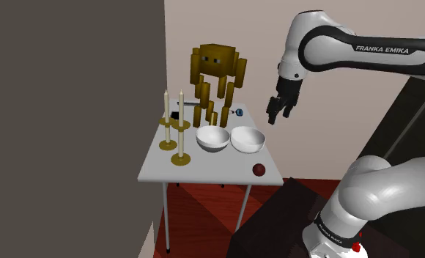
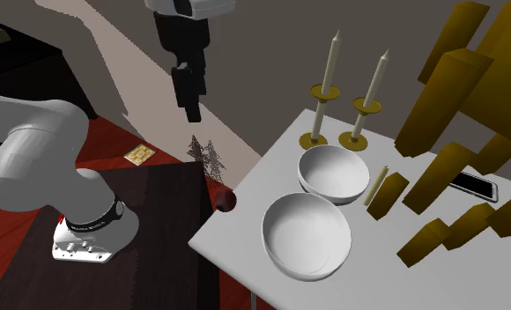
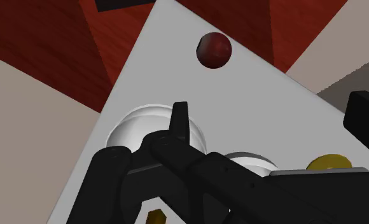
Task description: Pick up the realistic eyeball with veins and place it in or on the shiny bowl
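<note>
Noted white table with one pale bowl just beside a second bowl. Logged black gripper high off the table's edge, fingers apart and empty, likely staged for approach. Found dark red eyeball alone at the near corner, unobstructed from above.

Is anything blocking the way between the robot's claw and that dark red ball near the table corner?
Nothing visible does. The gripper hangs in open air beside the table, higher up, and the ball sits alone near the corner, apart from the nearest bowl.
</note>
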Tool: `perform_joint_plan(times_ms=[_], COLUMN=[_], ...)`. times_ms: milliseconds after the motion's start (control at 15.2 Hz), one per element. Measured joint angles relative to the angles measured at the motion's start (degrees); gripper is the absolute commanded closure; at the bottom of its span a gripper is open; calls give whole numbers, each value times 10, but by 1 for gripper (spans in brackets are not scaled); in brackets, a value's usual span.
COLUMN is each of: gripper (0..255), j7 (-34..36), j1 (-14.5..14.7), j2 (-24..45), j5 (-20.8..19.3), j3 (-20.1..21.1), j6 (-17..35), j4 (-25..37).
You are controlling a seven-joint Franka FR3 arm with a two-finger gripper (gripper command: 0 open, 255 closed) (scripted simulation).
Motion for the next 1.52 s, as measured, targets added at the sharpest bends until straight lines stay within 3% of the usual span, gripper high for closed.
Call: perform_joint_plan(times_ms=[198, 660, 1254, 1518], gripper=[0, 0, 0, 0], j7=[3, 25, 52, 53], j1=[-2, -14, -30, -34], j2=[2, 41, 181, 219], j5=[0, 3, 5, 3], j3=[-1, -4, -8, -11], j6=[20, 140, 342, 395], j4=[-21, -118, -200, -218])
